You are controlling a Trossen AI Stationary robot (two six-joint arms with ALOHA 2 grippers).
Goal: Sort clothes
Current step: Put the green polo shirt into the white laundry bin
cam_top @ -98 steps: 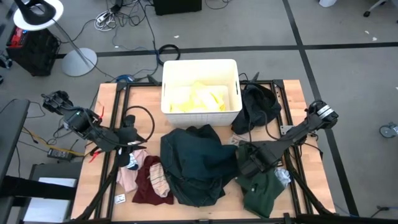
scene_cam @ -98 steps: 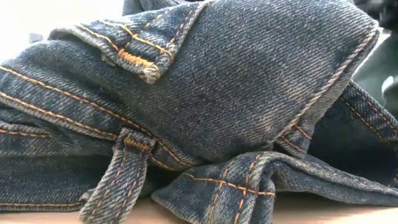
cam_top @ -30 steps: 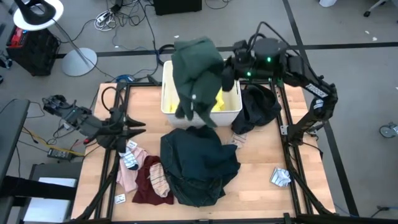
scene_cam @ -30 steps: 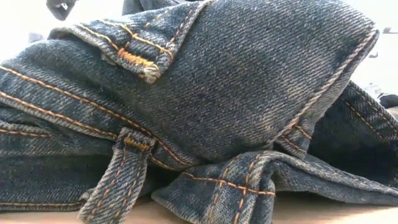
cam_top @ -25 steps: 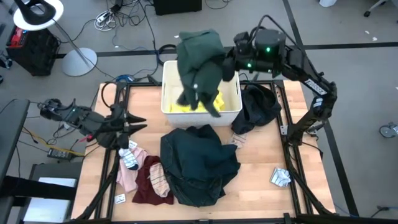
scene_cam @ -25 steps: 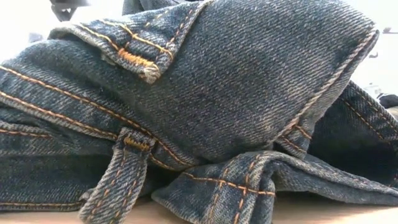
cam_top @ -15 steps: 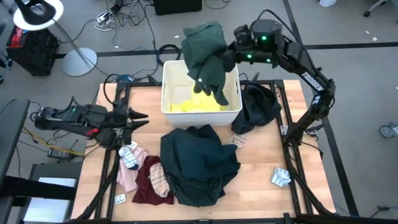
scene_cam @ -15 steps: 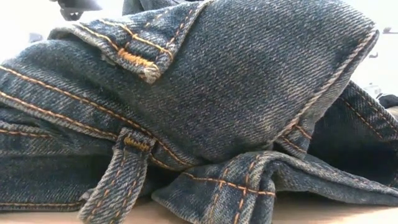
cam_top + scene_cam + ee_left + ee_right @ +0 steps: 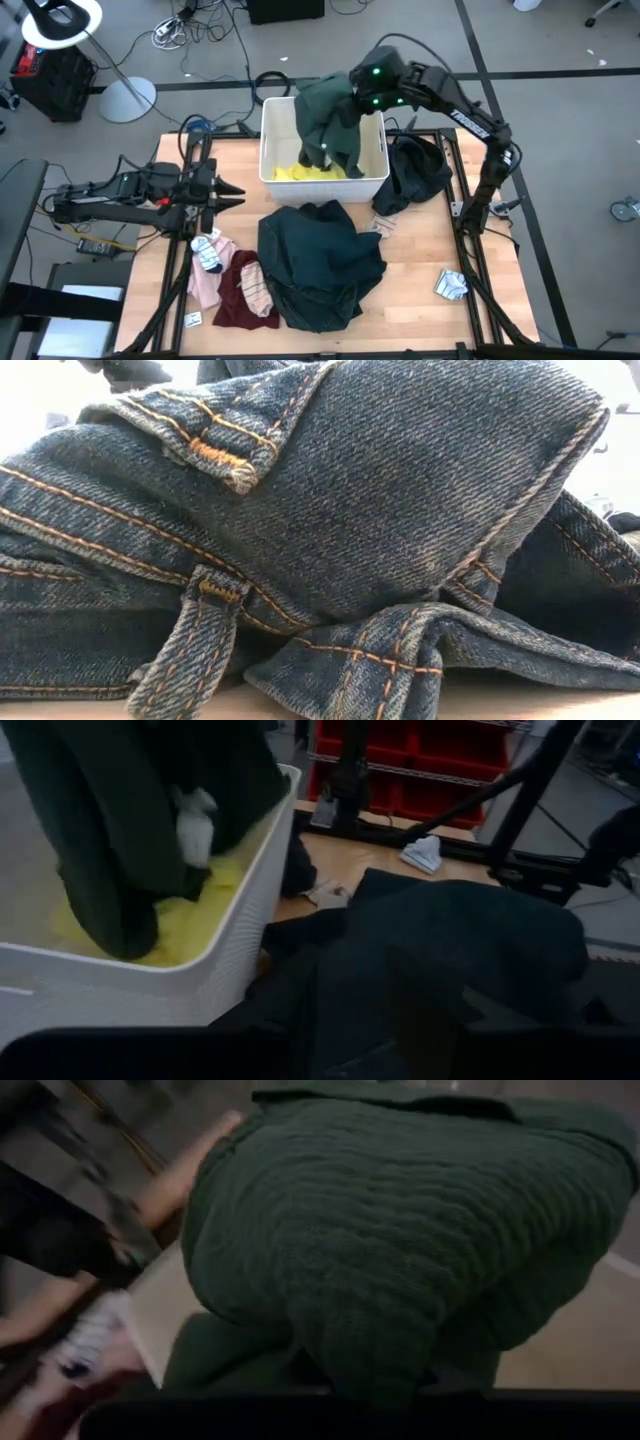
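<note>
while right claw (image 9: 352, 100) pinches knitted green garment (image 9: 330, 125) — over bin (image 9: 272, 140) | left claw (image 9: 225, 190) spread

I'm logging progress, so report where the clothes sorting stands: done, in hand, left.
Done: a yellow garment lies in the white bin. In hand: the right pincer, shut on the forest green garment, holds it over the bin. Left: the dark teal garment, black garment, maroon garment, pink garment and striped sock lie on the table. The left pincer hovers open above the table.
</note>
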